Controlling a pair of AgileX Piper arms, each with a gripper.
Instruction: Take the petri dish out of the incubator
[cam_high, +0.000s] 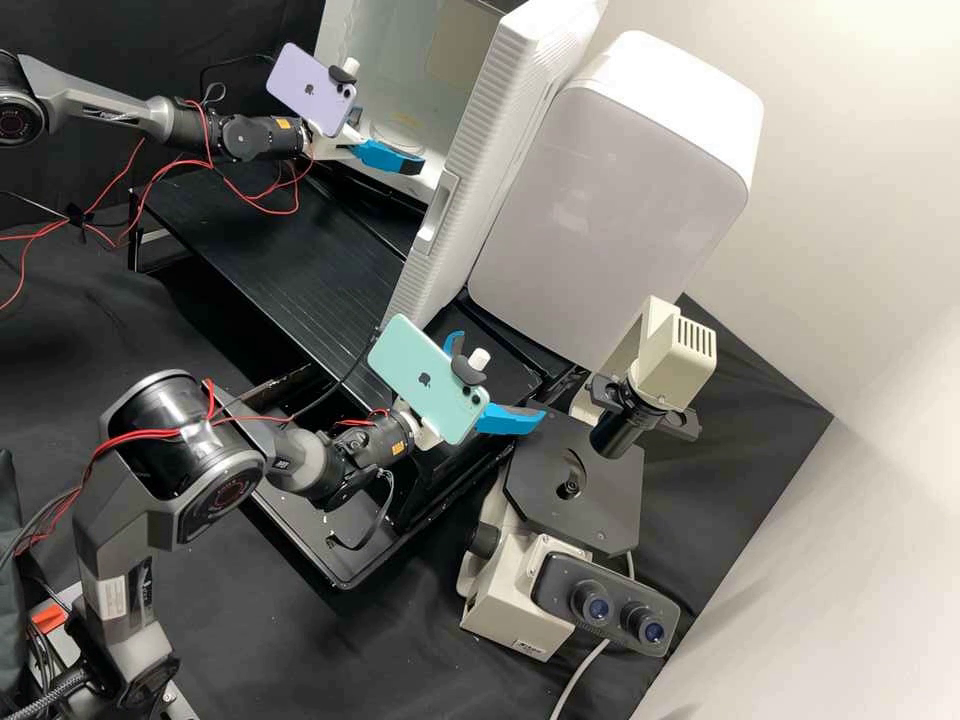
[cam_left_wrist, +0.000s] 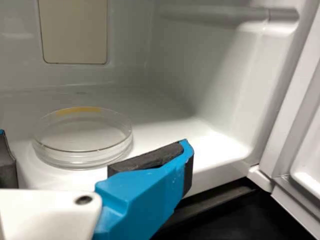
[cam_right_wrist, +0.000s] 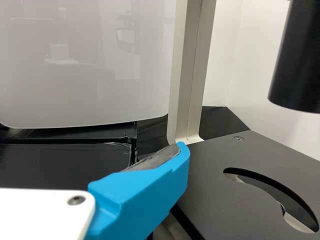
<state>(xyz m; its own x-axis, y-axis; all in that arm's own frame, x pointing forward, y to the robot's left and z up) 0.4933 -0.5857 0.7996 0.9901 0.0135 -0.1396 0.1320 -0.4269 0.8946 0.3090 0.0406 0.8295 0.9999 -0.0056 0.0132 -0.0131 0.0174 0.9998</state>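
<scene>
We find bright, even light on the white plastic incubator (cam_high: 620, 190), while the black cloth tabletop (cam_high: 300, 640) swallows it. Its chamber is dimmer and soft, with faint glints on the clear round petri dish (cam_left_wrist: 82, 137). The flat black microscope stage (cam_right_wrist: 260, 160) carries a pale sheen.

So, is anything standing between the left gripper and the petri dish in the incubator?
Nothing visible does. The left gripper is at the mouth of the open incubator with its fingers open. Only the bare white floor lies between them and the petri dish.
</scene>
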